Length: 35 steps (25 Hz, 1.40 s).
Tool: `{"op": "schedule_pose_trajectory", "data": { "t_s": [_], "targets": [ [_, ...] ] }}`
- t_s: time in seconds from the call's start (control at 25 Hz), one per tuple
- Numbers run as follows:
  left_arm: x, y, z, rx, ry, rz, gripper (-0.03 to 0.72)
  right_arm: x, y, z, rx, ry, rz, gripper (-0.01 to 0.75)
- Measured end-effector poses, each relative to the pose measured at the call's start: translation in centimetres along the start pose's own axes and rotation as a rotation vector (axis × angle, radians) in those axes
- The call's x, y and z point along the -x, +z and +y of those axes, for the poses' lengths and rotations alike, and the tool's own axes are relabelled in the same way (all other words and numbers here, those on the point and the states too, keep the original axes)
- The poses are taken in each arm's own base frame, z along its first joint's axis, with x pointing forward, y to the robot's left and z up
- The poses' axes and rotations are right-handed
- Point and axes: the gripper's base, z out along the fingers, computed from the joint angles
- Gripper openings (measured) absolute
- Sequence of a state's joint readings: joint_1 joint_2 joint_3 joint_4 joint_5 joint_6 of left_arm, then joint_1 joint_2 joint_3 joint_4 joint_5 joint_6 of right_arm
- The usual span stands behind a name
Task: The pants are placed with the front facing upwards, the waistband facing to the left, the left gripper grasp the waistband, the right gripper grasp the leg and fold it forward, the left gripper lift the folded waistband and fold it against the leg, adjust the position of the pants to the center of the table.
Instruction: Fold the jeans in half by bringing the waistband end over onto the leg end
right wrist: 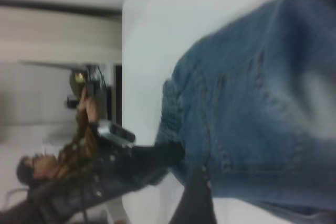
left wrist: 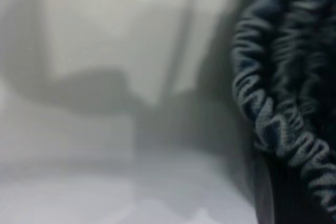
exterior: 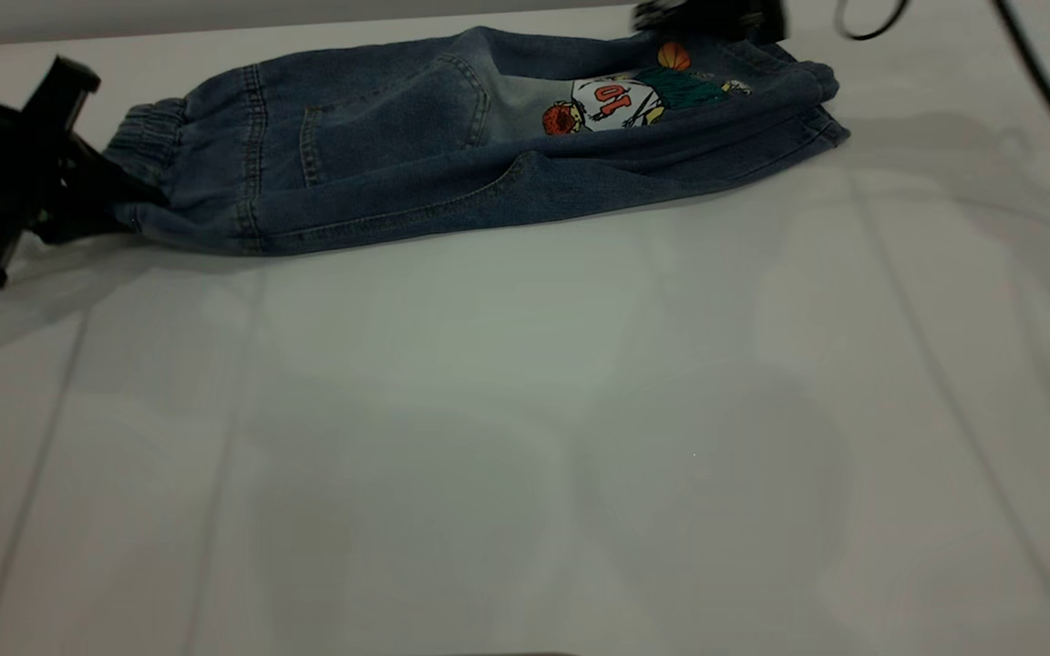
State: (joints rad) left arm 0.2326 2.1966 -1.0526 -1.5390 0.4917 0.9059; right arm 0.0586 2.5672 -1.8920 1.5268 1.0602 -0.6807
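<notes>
Item: the pants [exterior: 416, 137], folded lengthwise, back side up, lying at the far side of the table [exterior: 525, 437]. The waistband [exterior: 144, 137] points left, pinched in the left gripper [exterior: 110, 196]. The leg [exterior: 716, 100] extends right; the right gripper [exterior: 707, 16] sits over its hem, finger state indiscernible.

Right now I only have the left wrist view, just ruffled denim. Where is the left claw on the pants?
Observer: The left claw is at the near corner of the waistband, at the exterior view's left.
Operator: Pants folded yet?
Observer: The pants lie doubled lengthwise on the table, with the number 10 print facing up.
Operator: Right claw?
Observer: The right claw is at the far edge, above the hem of the leg.
</notes>
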Motion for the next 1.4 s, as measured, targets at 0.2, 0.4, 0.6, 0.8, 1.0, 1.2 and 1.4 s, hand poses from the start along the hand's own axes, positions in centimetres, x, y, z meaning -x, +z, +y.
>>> {"op": "schedule_pose_trajectory", "data": {
  "t_s": [0.2, 0.4, 0.6, 0.8, 1.0, 1.2, 1.4],
  "targets": [
    [0.3, -3.2, -2.9, -0.027, 0.153, -0.006, 0.099, -2.4, 4.4, 1.2, -0.061, -0.043, 0.032, 0.537],
    [-0.2, -6.2, -5.8, -0.041, 0.295, -0.017, 0.099, -4.6, 8.0, 1.7, -0.184, -0.137, 0.036, 0.537],
    [-0.5, -9.1, -8.1, -0.087, 0.375, -0.048, 0.099, -7.3, 11.1, 2.6, -0.237, -0.220, 0.082, 0.537],
    [-1.0, -12.7, -10.4, -0.157, 0.444, -0.092, 0.099, -10.6, 13.9, 3.0, -0.227, -0.247, 0.173, 0.534],
    [-1.6, -15.7, -12.0, -0.183, 0.530, -0.147, 0.099, -12.2, 14.6, 3.0, -0.195, -0.243, 0.263, 0.520],
    [-2.1, -16.8, -12.5, -0.202, 0.562, -0.146, 0.099, -7.5, 10.3, 3.7, -0.199, -0.248, 0.162, 0.519],
    [-3.2, -16.3, -13.7, -0.212, 0.610, -0.130, 0.099, -3.5, 5.5, 2.8, -0.186, -0.203, 0.093, 0.519]
  ]
}}
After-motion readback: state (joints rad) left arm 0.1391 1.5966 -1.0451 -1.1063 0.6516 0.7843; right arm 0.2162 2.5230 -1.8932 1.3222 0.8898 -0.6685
